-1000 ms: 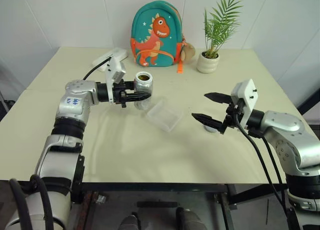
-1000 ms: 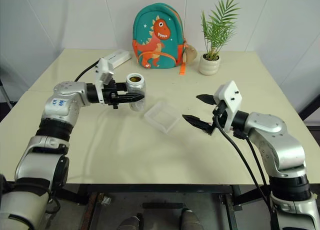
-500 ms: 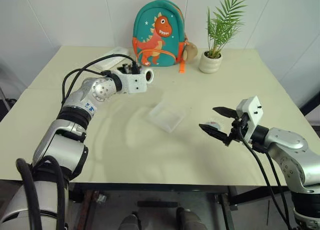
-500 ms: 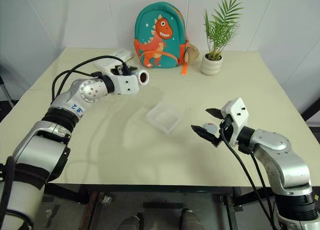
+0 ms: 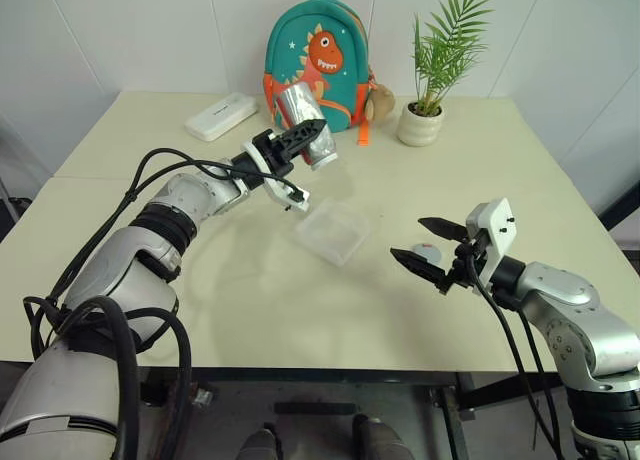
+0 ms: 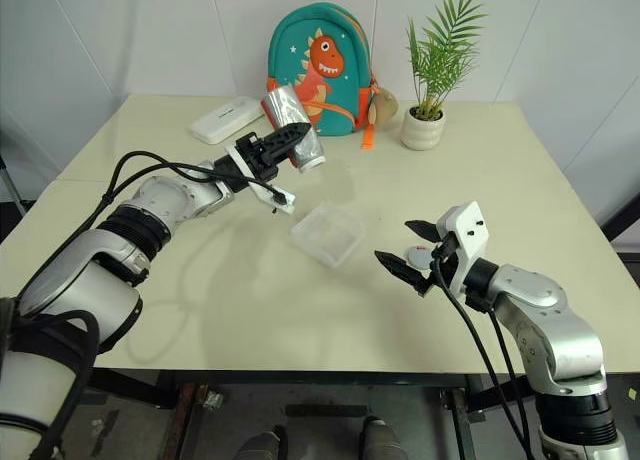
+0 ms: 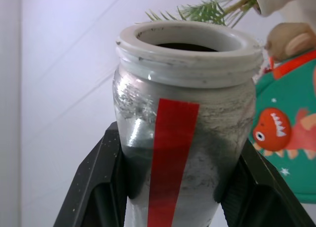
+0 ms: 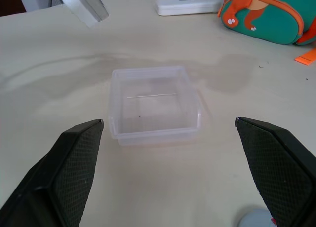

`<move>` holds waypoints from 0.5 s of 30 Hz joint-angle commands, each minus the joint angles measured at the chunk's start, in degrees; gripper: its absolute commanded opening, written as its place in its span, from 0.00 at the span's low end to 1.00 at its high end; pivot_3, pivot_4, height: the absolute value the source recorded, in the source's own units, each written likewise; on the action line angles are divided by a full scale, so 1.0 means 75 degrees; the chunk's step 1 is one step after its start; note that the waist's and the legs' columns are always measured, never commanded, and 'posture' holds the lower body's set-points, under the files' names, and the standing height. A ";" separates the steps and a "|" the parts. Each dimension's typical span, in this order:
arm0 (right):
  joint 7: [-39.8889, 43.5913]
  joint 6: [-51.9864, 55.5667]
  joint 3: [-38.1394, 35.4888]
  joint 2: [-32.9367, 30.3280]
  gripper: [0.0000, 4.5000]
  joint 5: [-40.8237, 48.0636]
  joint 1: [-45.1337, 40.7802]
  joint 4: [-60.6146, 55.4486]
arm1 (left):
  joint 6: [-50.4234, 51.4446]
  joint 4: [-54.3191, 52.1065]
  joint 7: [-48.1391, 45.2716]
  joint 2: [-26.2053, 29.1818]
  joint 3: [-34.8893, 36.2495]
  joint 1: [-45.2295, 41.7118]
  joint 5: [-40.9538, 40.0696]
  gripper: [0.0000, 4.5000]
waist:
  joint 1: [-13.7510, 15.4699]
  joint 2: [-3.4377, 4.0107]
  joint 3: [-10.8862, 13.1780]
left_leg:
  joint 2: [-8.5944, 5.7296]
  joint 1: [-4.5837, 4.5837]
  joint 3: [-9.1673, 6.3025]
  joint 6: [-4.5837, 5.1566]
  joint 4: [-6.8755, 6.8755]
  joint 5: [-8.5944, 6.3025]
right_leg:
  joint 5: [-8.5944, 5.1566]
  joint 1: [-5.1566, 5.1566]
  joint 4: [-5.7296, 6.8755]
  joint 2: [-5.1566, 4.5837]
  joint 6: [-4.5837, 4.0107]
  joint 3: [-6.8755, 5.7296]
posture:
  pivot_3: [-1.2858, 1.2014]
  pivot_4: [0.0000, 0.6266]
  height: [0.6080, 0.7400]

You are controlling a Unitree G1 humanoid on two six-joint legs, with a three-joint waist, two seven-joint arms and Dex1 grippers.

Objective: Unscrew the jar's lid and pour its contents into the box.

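Observation:
My left gripper is shut on the silver jar with the red stripe, held in the air and tilted with its open mouth pointing down and to the right. In the left wrist view the jar sits between both black fingers, and its inside is dark, so the contents cannot be made out. The clear box lies on the table in front of and below the jar. My right gripper stands open and low at the right, with the small lid on the table between its fingers.
At the back of the cream table stand a white oblong case, a teal dinosaur backpack and a potted plant. The table's front edge runs nearer to me than my right gripper.
The left arm has swung the jar from upright to tilted, mouth downward, higher and behind the box. My right gripper has sunk toward the table, still open.

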 commanded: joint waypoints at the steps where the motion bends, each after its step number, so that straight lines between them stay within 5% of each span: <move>1: -0.0119 -0.0130 0.0002 0.0107 1.00 0.0073 0.0102 -0.0309 | 0.0124 -0.0132 0.0255 0.0006 -0.0086 -0.0128 0.0146 0.43 | 0.0000 0.0000 0.0000 | 0.0000 0.0000 0.0000 -0.0001 0.0000 -0.0001 | 0.0000 0.0000 0.0000 0.0000 0.0000 0.0000 | 0.52 0.24 1.00; 15: -0.0219 -0.0339 0.0082 0.0346 1.00 0.0007 0.0211 -0.0200 | -0.0748 0.0087 -0.0277 0.0167 -0.0106 -0.0252 -0.0141 0.43 | -0.0002 0.0000 0.0000 | 0.0000 0.0002 0.0003 -0.0003 0.0001 -0.0002 | 0.0000 0.0001 0.0003 0.0000 0.0000 0.0001 | 0.52 0.24 1.00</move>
